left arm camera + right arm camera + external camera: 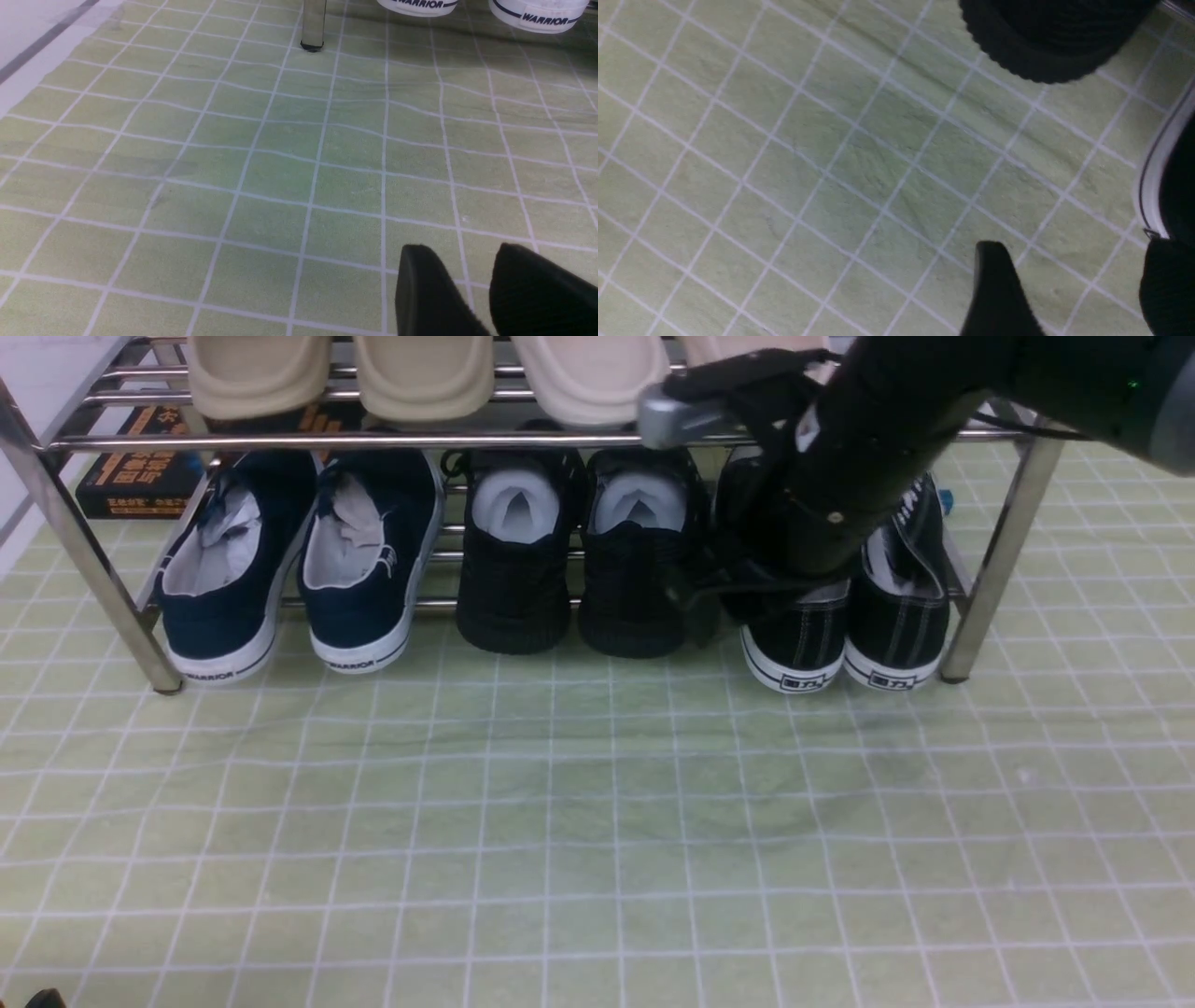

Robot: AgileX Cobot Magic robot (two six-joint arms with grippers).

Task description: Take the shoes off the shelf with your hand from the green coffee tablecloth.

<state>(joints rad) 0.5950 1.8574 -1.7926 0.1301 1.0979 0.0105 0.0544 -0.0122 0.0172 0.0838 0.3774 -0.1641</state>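
Now the right tool [1073,254] gapes open at the shoes [898,621].

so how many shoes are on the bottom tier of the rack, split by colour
navy sneakers: 2
all-black mesh sneakers: 2
black canvas sneakers with white soles: 2
total: 6
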